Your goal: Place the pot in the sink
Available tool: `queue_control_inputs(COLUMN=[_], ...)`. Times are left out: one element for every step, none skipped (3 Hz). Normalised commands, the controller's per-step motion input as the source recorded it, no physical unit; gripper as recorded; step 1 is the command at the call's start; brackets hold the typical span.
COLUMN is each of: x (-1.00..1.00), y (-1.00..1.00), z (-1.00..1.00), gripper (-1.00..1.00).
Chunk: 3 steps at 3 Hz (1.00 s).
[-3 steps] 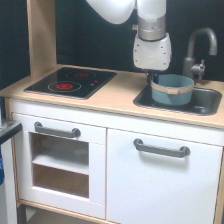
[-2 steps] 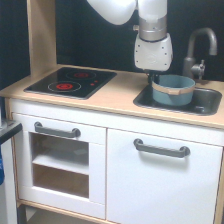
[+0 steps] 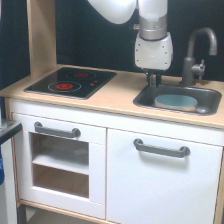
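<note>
The pot (image 3: pixel 176 102) lies low inside the sink (image 3: pixel 215 96), on the exterior view's right of the counter; only its blue-grey top and a thin tan rim show above the basin's edge. My gripper (image 3: pixel 153 80) hangs under the white wrist, just above the sink's back left corner. Its dark fingers (image 3: pixel 150 79) are clear of the pot's left rim and hold nothing. The gap between them is small and hard to read.
A dark grey faucet (image 3: pixel 197 55) rises behind the sink, close to the right of my wrist. A black hob (image 3: pixel 70 82) with red rings sits on the counter's left. A tall wooden post (image 3: pixel 42 35) stands at the back left. Cabinet doors with grey handles are below.
The pot was up at the sink's rim under my fingers; now it sits lower, down in the basin, free of the gripper. The arm has barely moved.
</note>
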Motion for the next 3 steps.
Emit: queue_control_inputs(x=[-0.01, -0.15, -0.2], y=[-0.08, -0.09, -0.09], z=[0.41, 0.52, 0.54], gripper=[1.0, 1.0, 1.0])
